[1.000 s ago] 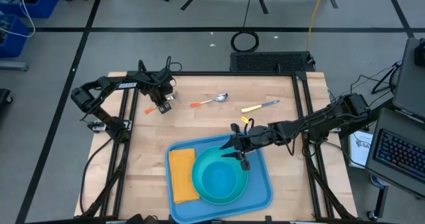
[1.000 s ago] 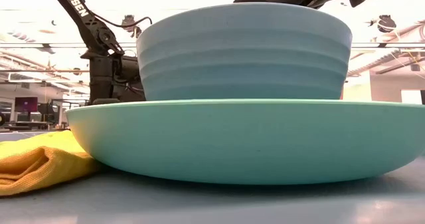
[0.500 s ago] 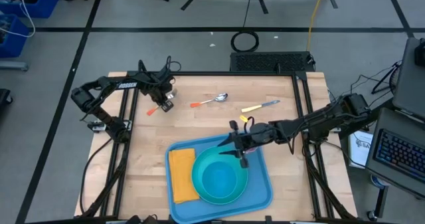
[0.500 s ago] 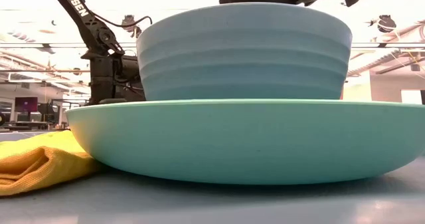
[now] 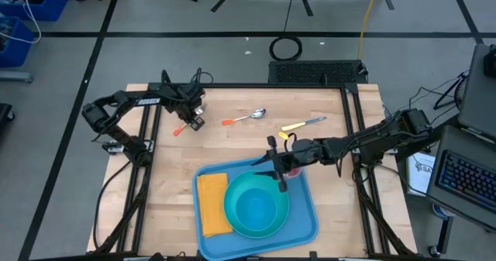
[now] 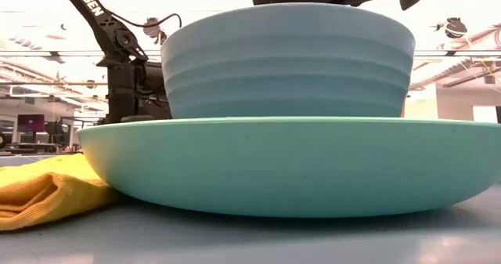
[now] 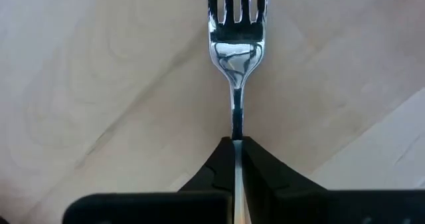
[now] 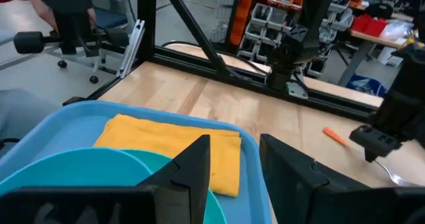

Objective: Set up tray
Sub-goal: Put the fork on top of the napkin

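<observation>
The blue tray [image 5: 306, 218] lies at the table's near middle. On it are a folded yellow napkin [image 5: 213, 203] and a teal plate [image 6: 290, 166] with a light-blue ribbed bowl [image 6: 288, 60] standing in it. My left gripper [image 5: 192, 120] is at the far left, shut on a fork [image 7: 236, 44] with an orange handle [image 5: 178, 129]. My right gripper [image 5: 273, 173] is open and empty above the tray's far rim, beside the plate's far edge; in the right wrist view its fingers [image 8: 196, 161] frame the tray and the napkin [image 8: 179, 141]. My left gripper pinches the fork's thin metal neck [image 7: 236, 127], just behind the tines, between its two shut fingers. The fingers come from above, pointing down at the table. The tines stick out past the fingertips and the orange handle on the other side. Whether the fork is clear of the table, I cannot tell.
A spoon with an orange handle [image 5: 246, 118] and a knife with a yellow handle [image 5: 304, 124] lie on the wood at the far middle. Bare wood lies between them and the tray. Black frame rails run along the table's left and right edges.
My right gripper has gone a little toward the table's far edge and left, still open above the tray's far rim. The tray, plate, bowl and napkin have stayed put.
</observation>
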